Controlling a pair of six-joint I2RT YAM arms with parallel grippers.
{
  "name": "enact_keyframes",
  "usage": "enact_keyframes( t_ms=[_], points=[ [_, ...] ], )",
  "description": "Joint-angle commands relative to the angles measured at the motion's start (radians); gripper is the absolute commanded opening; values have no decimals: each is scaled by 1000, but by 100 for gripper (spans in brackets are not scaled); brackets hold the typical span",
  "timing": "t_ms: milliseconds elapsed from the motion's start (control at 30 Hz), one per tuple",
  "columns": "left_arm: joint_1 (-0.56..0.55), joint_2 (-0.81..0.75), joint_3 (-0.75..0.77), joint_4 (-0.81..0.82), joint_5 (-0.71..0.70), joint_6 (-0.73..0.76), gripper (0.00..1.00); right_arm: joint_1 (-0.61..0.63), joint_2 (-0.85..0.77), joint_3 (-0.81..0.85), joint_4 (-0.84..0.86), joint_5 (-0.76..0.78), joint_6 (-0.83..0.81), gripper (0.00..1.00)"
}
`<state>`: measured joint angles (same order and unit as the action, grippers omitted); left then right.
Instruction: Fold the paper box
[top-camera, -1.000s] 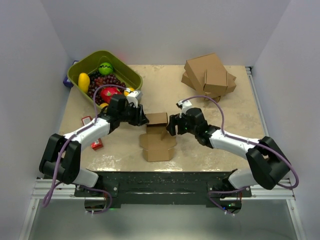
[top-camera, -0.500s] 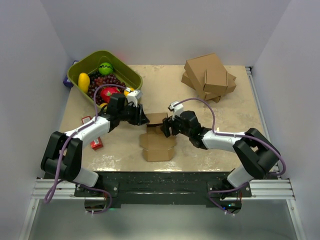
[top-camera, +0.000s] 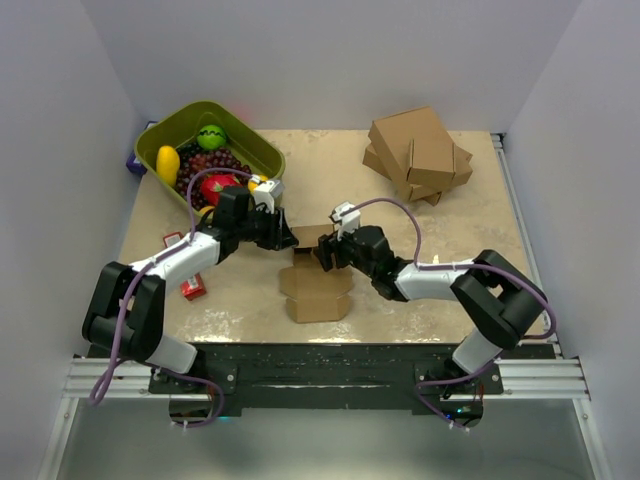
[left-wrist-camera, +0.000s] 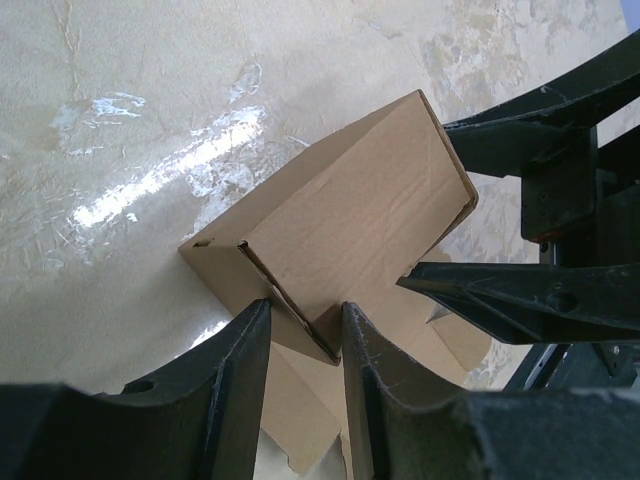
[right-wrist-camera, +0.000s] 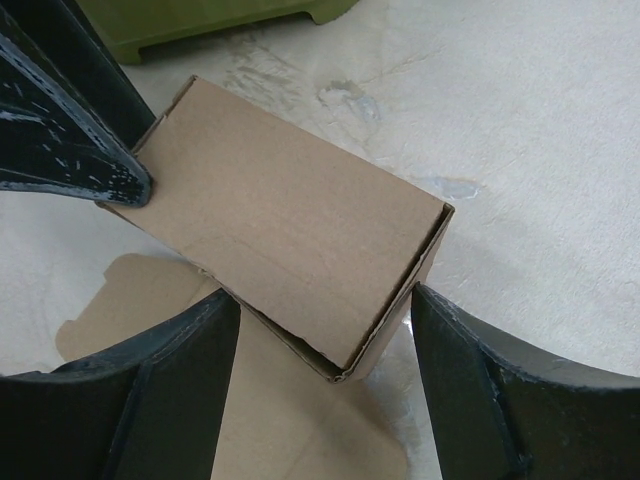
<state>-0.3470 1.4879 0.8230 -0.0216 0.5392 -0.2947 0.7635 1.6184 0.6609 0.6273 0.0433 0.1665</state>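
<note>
Inspector: Jaws first. Left side?

Robot: My left gripper (left-wrist-camera: 305, 308) is drawn in narrow and pinches the paper box (left-wrist-camera: 360, 200) at one end corner. The brown cardboard edge runs down into the slim gap between my two fingers (left-wrist-camera: 235, 385), and both sit tight against it.

Inspector: Right side?

Robot: My right gripper (right-wrist-camera: 325, 295) is spread wide, with one finger on each side of the box's opposite end. Whether the pads bear on the walls I cannot tell. My two grippers face each other across the box, tips near but apart.

Inspector: Condition and position of the box?

Robot: It is part-formed. A raised rectangular section, plain and unmarked, sits between my grippers near the middle of the table (top-camera: 500, 260). Joined to it, flat panels and flaps lie spread on the tabletop toward my bases. At the end facing my right wrist camera, a dark slit shows under the top panel.

Inspector: Surroundings?

Robot: A green bin (top-camera: 165, 135) of fruit stands at the far left corner, just beyond my left arm. A stack of larger brown cartons (top-camera: 420, 150) rests at the far right, well apart from the box. A small red item (top-camera: 193, 290) lies beside my left forearm, near the left edge.
</note>
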Motion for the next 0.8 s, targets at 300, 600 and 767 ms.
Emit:
enact_keyframes(
  t_ms=[300, 600, 767],
  points=[
    [13, 20, 22, -18, 16, 20, 39, 30, 26, -11, 106, 96, -30, 58],
    [13, 25, 24, -17, 24, 20, 39, 33, 58, 14, 78, 162, -13, 47],
    [13, 31, 19, 2, 48, 16, 38, 39, 58, 11, 77, 245, 10, 41]
  ],
)
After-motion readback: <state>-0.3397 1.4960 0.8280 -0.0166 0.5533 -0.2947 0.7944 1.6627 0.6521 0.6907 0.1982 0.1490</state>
